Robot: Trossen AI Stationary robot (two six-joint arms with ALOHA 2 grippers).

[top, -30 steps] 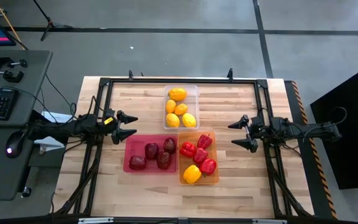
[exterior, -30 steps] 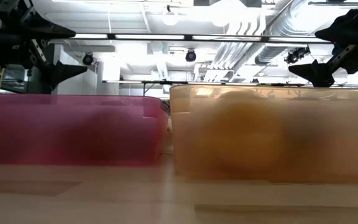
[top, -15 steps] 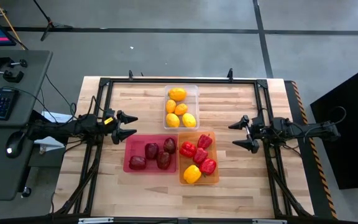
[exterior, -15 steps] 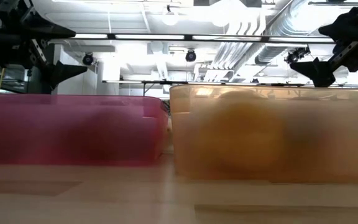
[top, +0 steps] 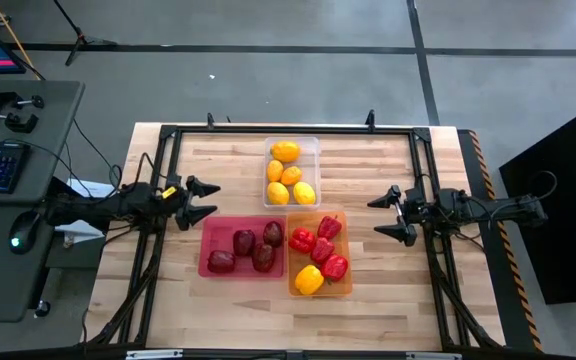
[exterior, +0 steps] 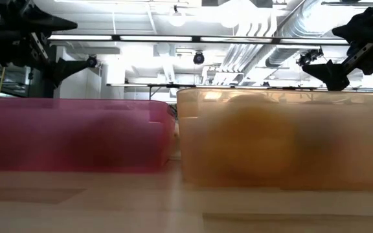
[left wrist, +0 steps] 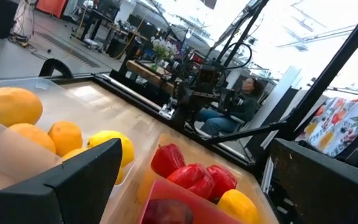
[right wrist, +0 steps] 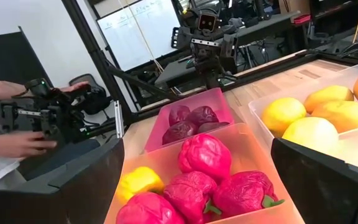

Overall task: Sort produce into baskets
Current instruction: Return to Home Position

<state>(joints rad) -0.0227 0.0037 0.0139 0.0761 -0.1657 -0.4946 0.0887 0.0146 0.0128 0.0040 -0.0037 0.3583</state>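
both released and empty: i'm seeing the left gripper (top: 218, 201) hanging nearer the pink bin (top: 243, 218), the right gripper (top: 372, 217) nearer the orange bin (top: 347, 240).

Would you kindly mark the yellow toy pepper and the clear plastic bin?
yellow toy pepper (top: 309, 280), high view, its middle.
clear plastic bin (top: 310, 160), high view, bare part of its floor.

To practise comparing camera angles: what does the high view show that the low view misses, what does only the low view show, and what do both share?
High view only: the clear bin holding yellow citrus, and the maroon pieces and peppers plainly sorted inside their bins. Low view only: the room's ceiling ducts and lights. Both: the pink bin, the orange bin, and the open left gripper and right gripper, neither touching a bin.
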